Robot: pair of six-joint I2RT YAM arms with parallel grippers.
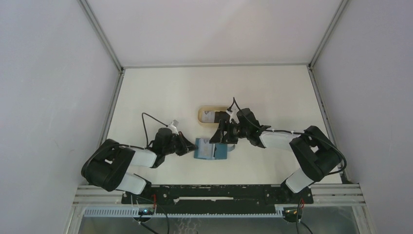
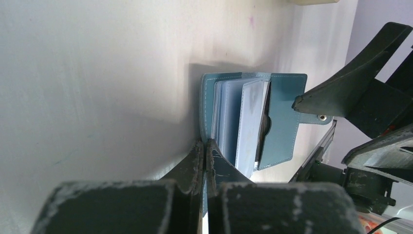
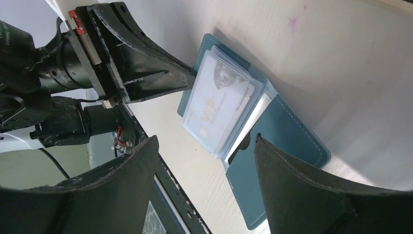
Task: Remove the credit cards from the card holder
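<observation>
Cream table (image 1: 272, 97), grey walls (image 1: 48, 73) on 3 sides. The card holder (image 1: 211, 150) lies open near the front, btw the 2 arms. L claw (image 1: 189, 146) is pressed together on its left edge & looks to pinch the cover. R claw (image 1: 223, 138) is spread wide just over it. R arm hides part of the tan tray (image 1: 202, 113); what's in it is too small to tell. Only the R wrist cam shows a white card (image 3: 216, 105) w/ gold "VIP" in a clear pocket. L wrist cam shows the snap tab (image 2: 321, 117).
</observation>
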